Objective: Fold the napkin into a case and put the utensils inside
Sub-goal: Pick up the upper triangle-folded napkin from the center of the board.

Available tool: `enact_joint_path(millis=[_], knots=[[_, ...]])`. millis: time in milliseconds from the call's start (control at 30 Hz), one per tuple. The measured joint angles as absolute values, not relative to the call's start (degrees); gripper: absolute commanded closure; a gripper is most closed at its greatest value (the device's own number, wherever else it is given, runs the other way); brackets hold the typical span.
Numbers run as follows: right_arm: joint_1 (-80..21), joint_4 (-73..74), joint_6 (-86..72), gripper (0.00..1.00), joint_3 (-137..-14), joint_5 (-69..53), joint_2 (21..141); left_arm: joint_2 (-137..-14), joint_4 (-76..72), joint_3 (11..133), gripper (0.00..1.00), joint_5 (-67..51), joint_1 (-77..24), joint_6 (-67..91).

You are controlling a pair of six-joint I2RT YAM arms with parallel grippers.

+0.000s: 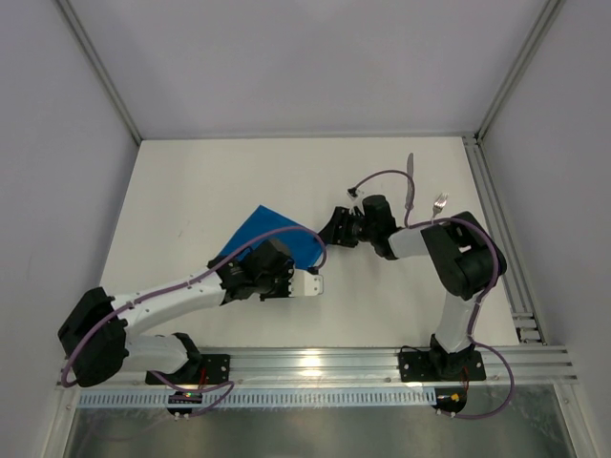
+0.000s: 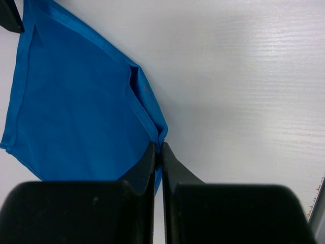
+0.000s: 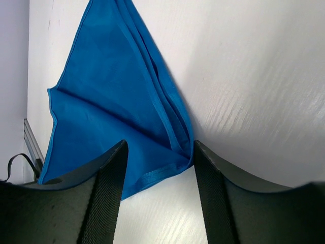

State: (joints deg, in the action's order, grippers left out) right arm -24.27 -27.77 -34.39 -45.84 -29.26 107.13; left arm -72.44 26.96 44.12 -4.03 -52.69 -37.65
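The napkin (image 1: pixel 272 229), thin, soft and slightly shiny, lies folded at centre-left of the overhead view. Expect it to sag and slip, so pinch it at hems and corners. Your left gripper (image 2: pixel 158 152) is clamped on one folded corner. Your right gripper (image 3: pixel 160 147), jaws parted, straddles another corner and holds nothing. The knife (image 1: pixel 410 181) and fork (image 1: pixel 439 202) lie at upper right.

Overhead camera looks down from behind; both wrist cameras closely share the napkin (image 2: pixel 76 117).

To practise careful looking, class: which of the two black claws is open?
The right claw, spread apart at a corner of the bright blue square cloth napkin. The left claw is pinched shut on the napkin's edge.
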Motion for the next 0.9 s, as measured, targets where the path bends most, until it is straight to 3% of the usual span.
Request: enact_joint_path(millis=[433,900], knots=[[-24.47,-26.3,-34.83,0.96,-44.01,-30.48,107.66,-71.33,27.51,44.12,1.0,-3.05,-51.88,-37.41],[-25.15,-19.49,-34.72,0.96,-42.06,-30.89,103.37,-69.34,28.38,44.12,1.0,-2.39,-50.52,-36.45]])
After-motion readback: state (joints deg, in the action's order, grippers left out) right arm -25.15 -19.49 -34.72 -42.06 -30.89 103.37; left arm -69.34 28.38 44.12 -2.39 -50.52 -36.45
